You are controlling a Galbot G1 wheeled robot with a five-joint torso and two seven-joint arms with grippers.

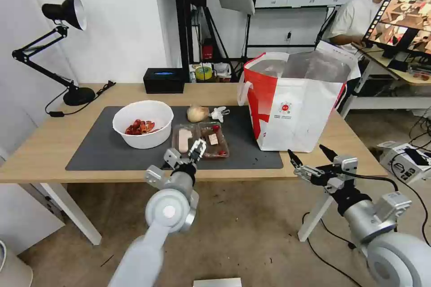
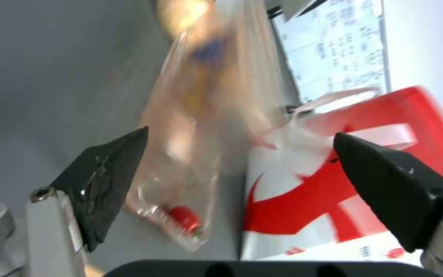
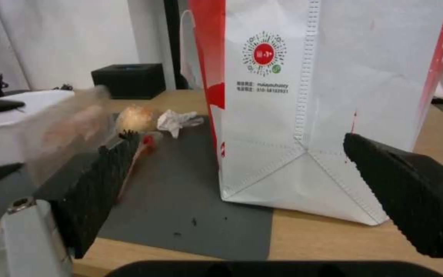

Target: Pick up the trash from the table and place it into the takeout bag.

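Note:
On the dark mat (image 1: 98,152) of the table (image 1: 45,143) stand a white bowl (image 1: 142,123) with red shells, a clear two-part tray (image 1: 200,140) with red smears, a tan paper wad (image 1: 197,113) and a small white scrap (image 1: 218,113). My left gripper (image 1: 197,148) hovers open at the tray's near edge. In the left wrist view its gripper (image 2: 240,132) is spread wide, with the blurred tray (image 2: 190,154) just beyond. The red-and-white takeout bag (image 1: 296,103) stands open at the mat's right end. My right gripper (image 1: 312,157) is open by the table's front right edge, facing the bag (image 3: 303,96).
A black box (image 1: 164,80) and a black desk lamp (image 1: 67,54) stand at the table's back left. A second desk with a monitor (image 1: 404,18) is at the far right. A cabled device (image 1: 406,159) lies on the floor to the right.

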